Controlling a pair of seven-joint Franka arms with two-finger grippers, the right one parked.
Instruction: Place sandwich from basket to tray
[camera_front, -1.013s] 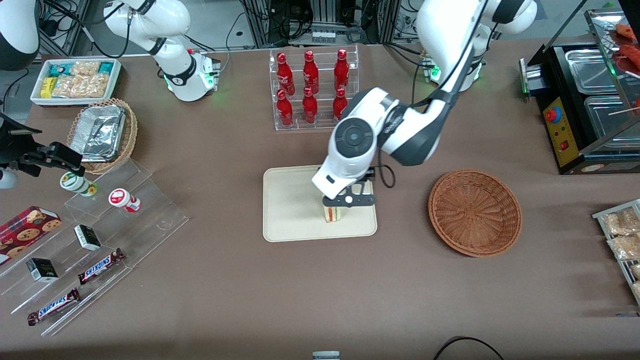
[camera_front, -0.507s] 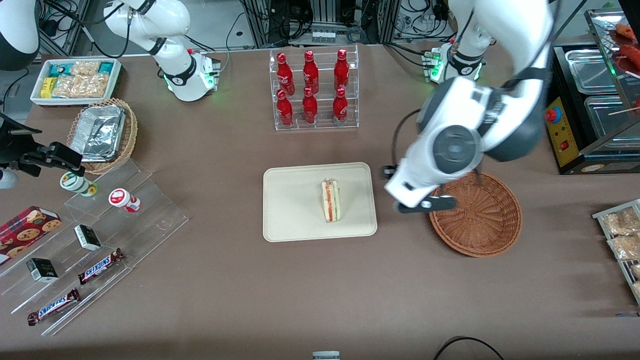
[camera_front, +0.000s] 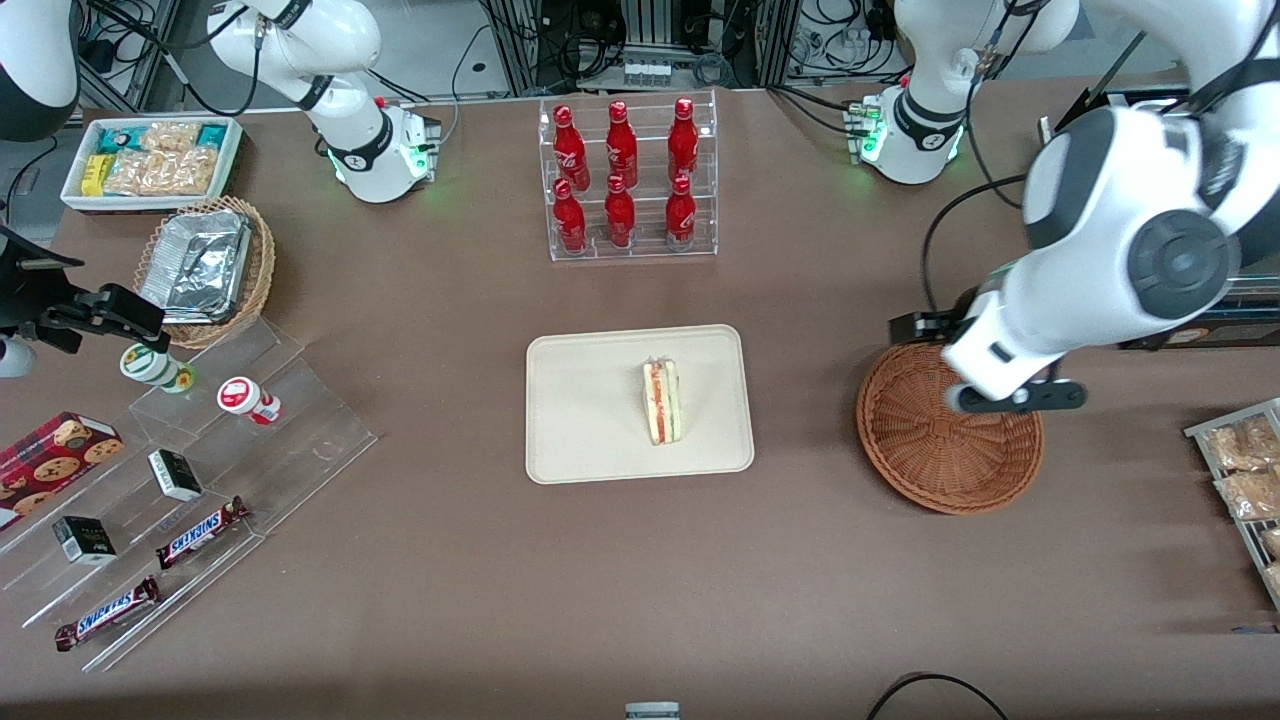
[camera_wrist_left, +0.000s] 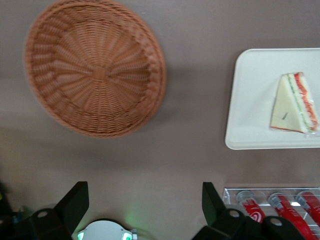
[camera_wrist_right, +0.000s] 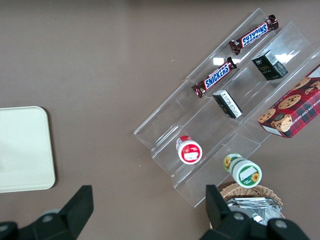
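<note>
Sandwich (camera_front: 662, 402) delivered to tray (camera_front: 580, 400).
It stood upright near the tray's middle; the tool (camera_front: 1015, 397) hung wide and empty over the basket (camera_front: 935, 450).

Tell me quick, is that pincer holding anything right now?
Left arm's pincer: open and empty, up above the basket. The sandwich stands on the tray.

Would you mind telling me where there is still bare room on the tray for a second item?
The tray is bare toward the parked arm's end; the sandwich stands near the middle, a little toward the basket, leaving a narrower strip beside it. The basket holds nothing, but the open gripper hangs above it.
</note>
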